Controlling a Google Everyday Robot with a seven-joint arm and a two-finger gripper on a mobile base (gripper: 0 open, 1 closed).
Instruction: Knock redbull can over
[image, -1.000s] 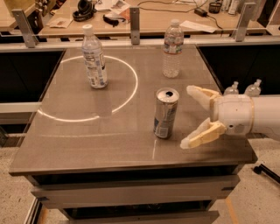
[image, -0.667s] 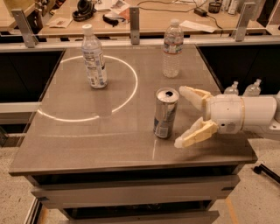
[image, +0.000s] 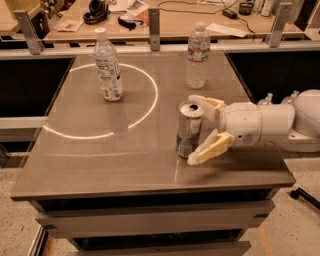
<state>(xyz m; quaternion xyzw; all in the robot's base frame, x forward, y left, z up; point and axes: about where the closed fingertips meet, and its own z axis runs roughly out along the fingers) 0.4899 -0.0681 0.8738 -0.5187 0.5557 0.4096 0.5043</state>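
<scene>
The redbull can (image: 189, 128) stands upright on the grey table (image: 100, 160), right of the middle, its pull-tab top showing. My gripper (image: 196, 131) comes in from the right on a white arm. It is open, with one cream finger (image: 205, 101) behind the can and the other finger (image: 210, 148) in front of it, so the can's right side sits between the fingers. The near fingertip is at or very close to the can's base.
Two clear water bottles with white caps stand on the table: one at the back left (image: 107, 65), one at the back middle (image: 197, 55). A bright ring of light (image: 150, 102) lies on the left half. A wooden desk with clutter stands behind.
My gripper has moved left toward the can, so its open fingers now reach around the can's right side. The can still stands upright in the same place.
</scene>
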